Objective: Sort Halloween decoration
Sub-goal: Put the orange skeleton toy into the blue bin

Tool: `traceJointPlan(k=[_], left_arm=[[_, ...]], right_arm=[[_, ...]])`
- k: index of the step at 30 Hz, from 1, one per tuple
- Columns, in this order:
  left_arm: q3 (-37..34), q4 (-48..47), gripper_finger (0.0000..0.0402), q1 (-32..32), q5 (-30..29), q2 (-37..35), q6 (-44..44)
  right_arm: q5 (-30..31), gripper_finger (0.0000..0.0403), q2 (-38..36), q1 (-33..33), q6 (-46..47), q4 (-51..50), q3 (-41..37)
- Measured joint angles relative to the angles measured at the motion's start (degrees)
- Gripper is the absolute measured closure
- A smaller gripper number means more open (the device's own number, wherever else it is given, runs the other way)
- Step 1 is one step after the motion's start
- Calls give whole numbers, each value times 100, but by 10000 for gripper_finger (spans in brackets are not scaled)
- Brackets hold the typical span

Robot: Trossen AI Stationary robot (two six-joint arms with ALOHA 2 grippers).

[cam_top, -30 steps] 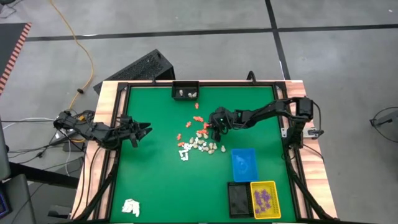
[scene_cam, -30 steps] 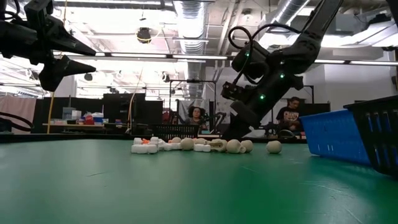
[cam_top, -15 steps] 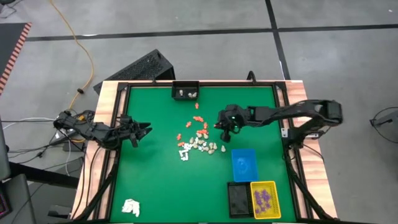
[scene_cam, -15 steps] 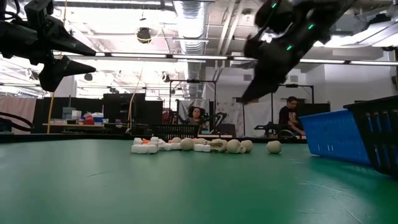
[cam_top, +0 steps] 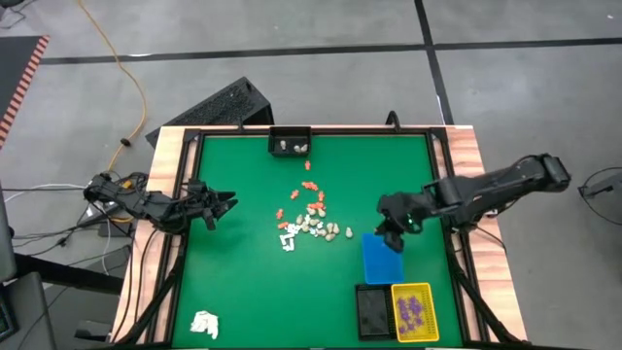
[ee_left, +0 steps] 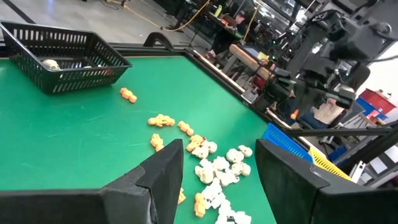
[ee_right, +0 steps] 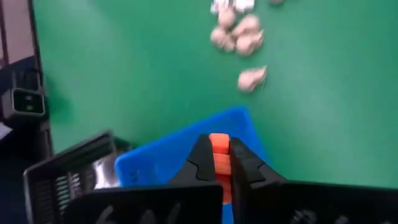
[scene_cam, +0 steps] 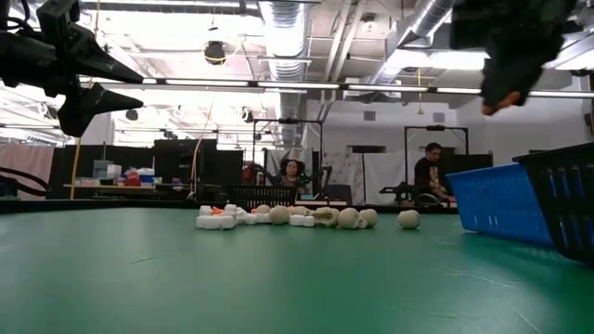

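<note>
The Halloween decoration pieces [cam_top: 311, 219], orange, white and cream, lie in a loose pile at mid-table; the low view shows them as a row [scene_cam: 297, 217]. My right gripper [cam_top: 392, 233] hangs over the far edge of the blue tray [cam_top: 381, 259], shut on one orange piece [ee_right: 219, 149]. In the low view it is high at the right [scene_cam: 506, 91]. My left gripper [cam_top: 228, 202] waits open above the table's left side, pointing level at the pile [ee_left: 214, 165]. My right gripper pinches the small orange piece [ee_right: 219, 144] between its two fingers, at their free ends. The fingers slant down from the table's right side. The piece is lifted clear of the table, above the blue tray's far edge.
A black basket [cam_top: 290, 144] with a few pieces stands at the far edge. A black tray [cam_top: 371, 311] and a yellow tray [cam_top: 414, 311] holding purple pieces sit at the near right. A white wad [cam_top: 204, 324] lies near left. People sit in the room beyond [scene_cam: 429, 172].
My right gripper has risen from the pile with the orange piece between its shut fingers. It has swung toward the table's right and near edges until it stands over the blue tray, rolling as it went. The pile has stayed in place.
</note>
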Motion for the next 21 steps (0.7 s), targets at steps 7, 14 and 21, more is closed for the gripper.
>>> traceJointPlan(k=[7, 14, 21], left_arm=[[0, -45, 213, 0, 0, 0, 0], [0, -44, 213, -1, 0, 0, -37], [0, -42, 213, -1, 2, 0, -44]], right_arm=[[219, 378, 337, 859, 991, -171, 2], [277, 370, 945, 1129, 1121, -176, 2], [147, 330, 1367, 1109, 1122, -176, 2]])
